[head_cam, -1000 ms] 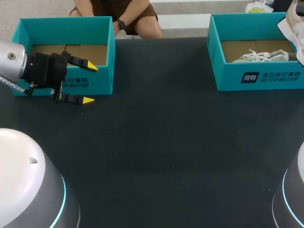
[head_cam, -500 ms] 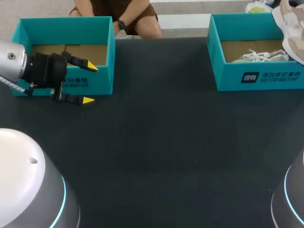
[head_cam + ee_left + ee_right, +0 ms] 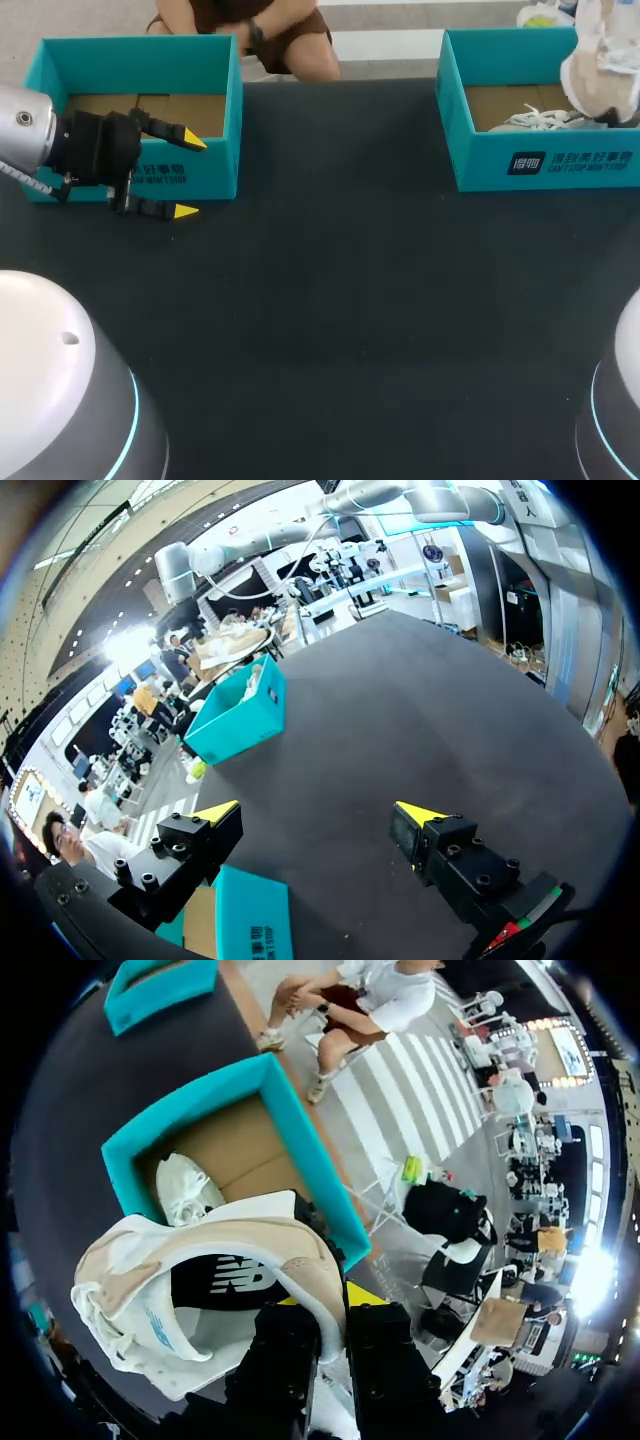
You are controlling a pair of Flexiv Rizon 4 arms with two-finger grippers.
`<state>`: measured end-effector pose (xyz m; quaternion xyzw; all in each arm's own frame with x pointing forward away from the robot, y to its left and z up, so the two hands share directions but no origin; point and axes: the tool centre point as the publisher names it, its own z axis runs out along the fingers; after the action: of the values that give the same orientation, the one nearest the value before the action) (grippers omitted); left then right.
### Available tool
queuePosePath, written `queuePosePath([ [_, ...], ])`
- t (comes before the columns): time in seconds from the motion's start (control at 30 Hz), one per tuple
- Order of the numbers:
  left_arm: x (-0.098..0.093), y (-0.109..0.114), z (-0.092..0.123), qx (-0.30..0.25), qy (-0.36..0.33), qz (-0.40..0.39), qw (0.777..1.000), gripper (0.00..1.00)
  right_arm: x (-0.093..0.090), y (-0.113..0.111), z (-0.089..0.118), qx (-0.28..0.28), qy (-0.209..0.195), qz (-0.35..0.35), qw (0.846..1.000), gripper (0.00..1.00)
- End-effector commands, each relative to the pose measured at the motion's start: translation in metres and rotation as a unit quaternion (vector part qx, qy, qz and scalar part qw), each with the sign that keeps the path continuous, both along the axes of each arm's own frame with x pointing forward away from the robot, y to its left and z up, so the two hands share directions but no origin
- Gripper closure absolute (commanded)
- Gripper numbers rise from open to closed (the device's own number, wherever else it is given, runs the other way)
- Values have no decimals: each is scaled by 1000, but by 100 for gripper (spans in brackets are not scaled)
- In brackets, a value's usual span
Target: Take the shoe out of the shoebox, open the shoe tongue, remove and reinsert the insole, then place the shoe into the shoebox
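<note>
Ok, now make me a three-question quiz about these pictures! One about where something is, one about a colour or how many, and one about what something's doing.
1. Where is the shoe that the right gripper holds?
A) flat on the table
B) up in the air over the right shoebox
C) on the floor

2. How many teal boxes stand on the table?
A) one
B) two
C) three

3. How are the left gripper's fingers?
A) open, holding nothing
B) shut on a shoe
C) shut on a box wall

Answers:
1 B: the right wrist view shows the box below it, with a second shoe lying inside.
2 B: the left shoebox and the right shoebox, one at each side.
3 A: its yellow tips stand apart with only bare table between them.
</note>
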<state>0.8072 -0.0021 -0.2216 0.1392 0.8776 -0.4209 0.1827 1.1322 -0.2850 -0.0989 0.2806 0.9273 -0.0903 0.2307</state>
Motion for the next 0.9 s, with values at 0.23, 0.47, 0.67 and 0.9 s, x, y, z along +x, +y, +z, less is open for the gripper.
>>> queuePosePath([
  [0.23, -1, 0, 0, 1, 0, 0, 1000, 0, -14, 8, 5, 15, -85, -284, 955, 100],
  [0.47, -1, 0, 0, 1, 0, 0, 1000, 0, -14, 8, 5, 15, -85, -284, 955, 100],
  [0.67, -1, 0, 0, 1, 0, 0, 1000, 0, -14, 8, 5, 15, -85, -284, 955, 100],
  [0.9, -1, 0, 0, 1, 0, 0, 1000, 0, -14, 10, 2, 31, -80, -308, 947, 100],
])
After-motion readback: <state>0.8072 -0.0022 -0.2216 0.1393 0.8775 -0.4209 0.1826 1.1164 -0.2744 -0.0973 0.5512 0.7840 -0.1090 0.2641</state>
